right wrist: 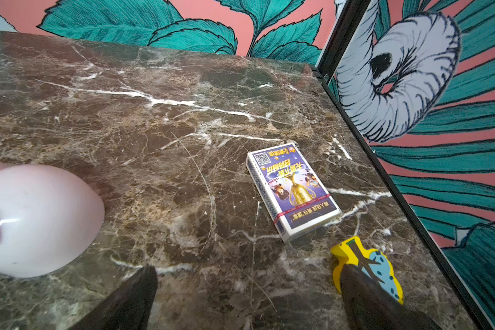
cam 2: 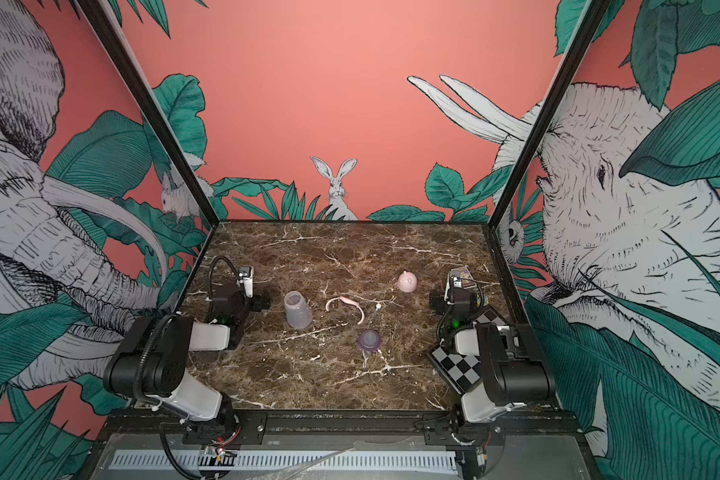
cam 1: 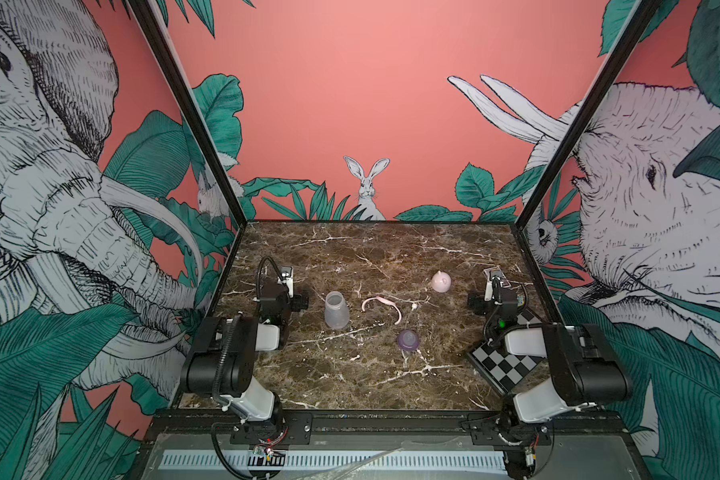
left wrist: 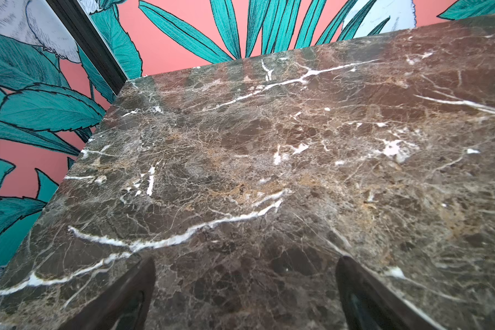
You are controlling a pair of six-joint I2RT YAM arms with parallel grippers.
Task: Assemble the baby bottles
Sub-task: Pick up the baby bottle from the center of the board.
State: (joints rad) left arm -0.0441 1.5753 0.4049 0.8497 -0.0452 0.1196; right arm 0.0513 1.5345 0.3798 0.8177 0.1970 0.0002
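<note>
The baby bottles' parts lie apart on the marble table in both top views. A frosted clear body [cam 1: 336, 309] [cam 2: 297, 309] stands upright near my left arm [cam 1: 275, 299]. The pale pink handle ring [cam 1: 375, 298] lies at mid table, with a small white straw weight [cam 1: 413, 306] beside it. A purple collar [cam 1: 408, 340] sits nearer the front. The pink eared cap [cam 1: 441, 281] [right wrist: 35, 217] stands near my right arm [cam 1: 495, 299]. My left gripper [left wrist: 247, 260] is open over bare marble. The right gripper [right wrist: 249, 268] is open and empty, with the cap off to one side.
A playing-card box [right wrist: 293, 191] [cam 2: 462, 277] lies just beyond the right gripper, by the side wall. A flat yellow and blue piece [right wrist: 352, 251] sits partly under one right finger. A checkerboard [cam 1: 504, 361] lies under the right arm. Patterned walls enclose three sides.
</note>
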